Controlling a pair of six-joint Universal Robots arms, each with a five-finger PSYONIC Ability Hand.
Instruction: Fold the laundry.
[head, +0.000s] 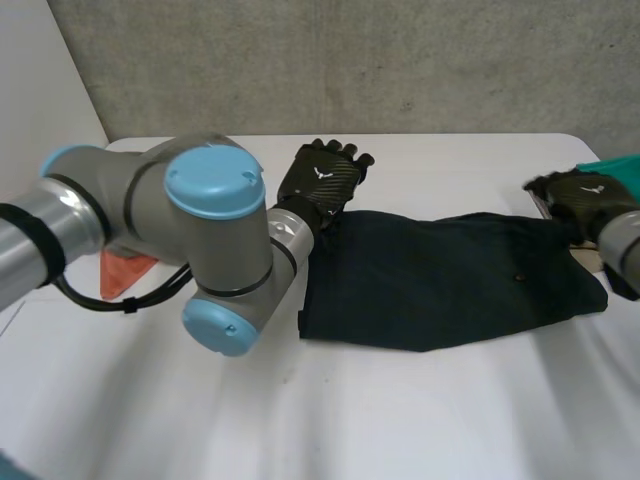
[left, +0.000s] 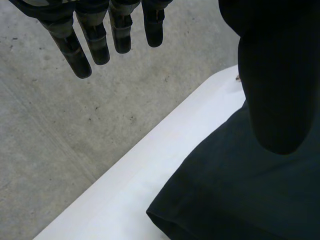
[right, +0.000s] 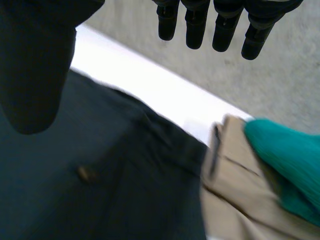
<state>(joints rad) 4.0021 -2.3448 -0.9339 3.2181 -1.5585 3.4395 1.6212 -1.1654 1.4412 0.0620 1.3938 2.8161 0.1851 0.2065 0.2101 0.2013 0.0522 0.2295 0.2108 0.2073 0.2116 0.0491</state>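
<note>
White table (head: 400, 420) is carrying the dark garment (head: 450, 280) flat across its middle, and I'm hovering left hand (head: 320, 180) and right hand (head: 580, 195) over its left and right ends, fingers released, judging it soft, light and limp, so I'm planning corner pinches.

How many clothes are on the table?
4. A dark garment lies in the middle; a beige one and a teal one sit beside its right end; a red one peeks out behind the left arm. More may be hidden behind the arms.
</note>
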